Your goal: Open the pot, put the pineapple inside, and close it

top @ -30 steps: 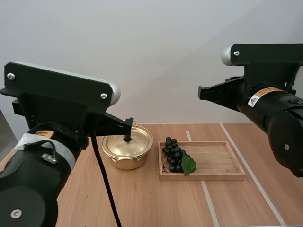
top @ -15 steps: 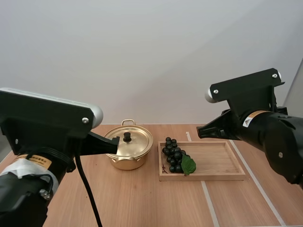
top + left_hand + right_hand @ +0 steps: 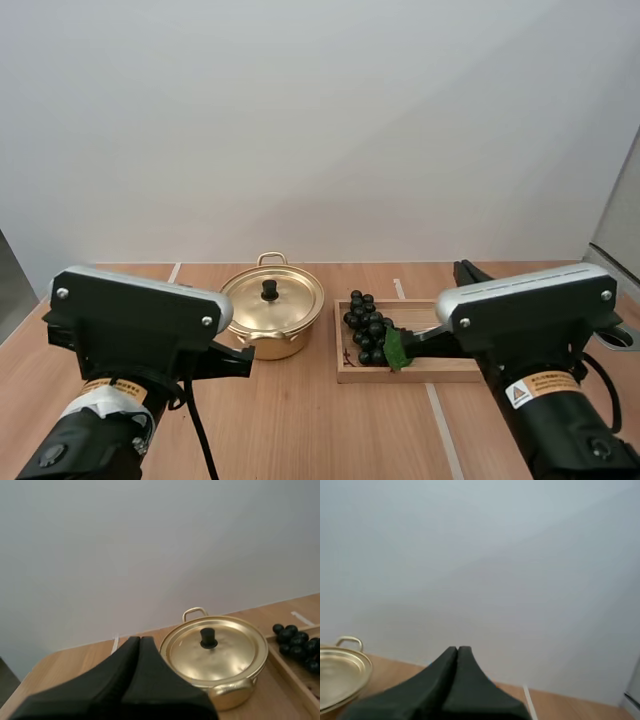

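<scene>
A golden pot (image 3: 272, 318) stands at the table's middle-left with its lid and black knob (image 3: 269, 290) on. A bunch of dark grapes (image 3: 367, 327) with a green leaf lies at the left end of a wooden tray (image 3: 420, 374). No pineapple is in sight. My left gripper (image 3: 248, 357) hangs well above the table, in front of and just left of the pot. In the left wrist view its fingers form one shut wedge (image 3: 140, 639) short of the pot (image 3: 215, 655). My right gripper (image 3: 412, 338) hangs over the tray beside the grapes, and it is shut (image 3: 458, 649) and holds nothing.
White tape lines (image 3: 437, 420) run across the wooden tabletop. The tray's right half lies under my right arm. Bare table stretches in front of the pot and the tray. A grey wall stands behind the table.
Both arms have dropped somewhat but are still well above the table. The left gripper now sits before the pot, the right one over the tray. Pot and grapes have not moved.
</scene>
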